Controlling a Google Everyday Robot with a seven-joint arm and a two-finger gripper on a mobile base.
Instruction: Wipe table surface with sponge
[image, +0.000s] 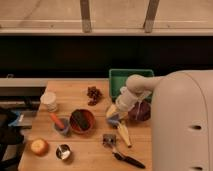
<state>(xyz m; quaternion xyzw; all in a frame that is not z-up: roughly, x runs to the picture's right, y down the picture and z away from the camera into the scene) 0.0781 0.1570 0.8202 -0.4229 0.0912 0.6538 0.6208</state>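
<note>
My gripper (113, 118) hangs from the white arm (134, 95) that reaches in from the right. It sits low over the middle of the wooden table (90, 155). A small yellow and blue piece (111, 112) shows at its tip and may be the sponge; I cannot tell whether it is held. A dark block (80, 119) lies in a red bowl just left of the gripper.
A green bin (120, 76) stands behind the gripper and a purple bowl (141, 112) to its right. Grapes (93, 94), white cups (49, 101), a carrot in a bowl (59, 122), an apple (39, 146), a metal cup (63, 151), a yellow banana-like item (123, 133) and a black-handled tool (126, 158) lie around.
</note>
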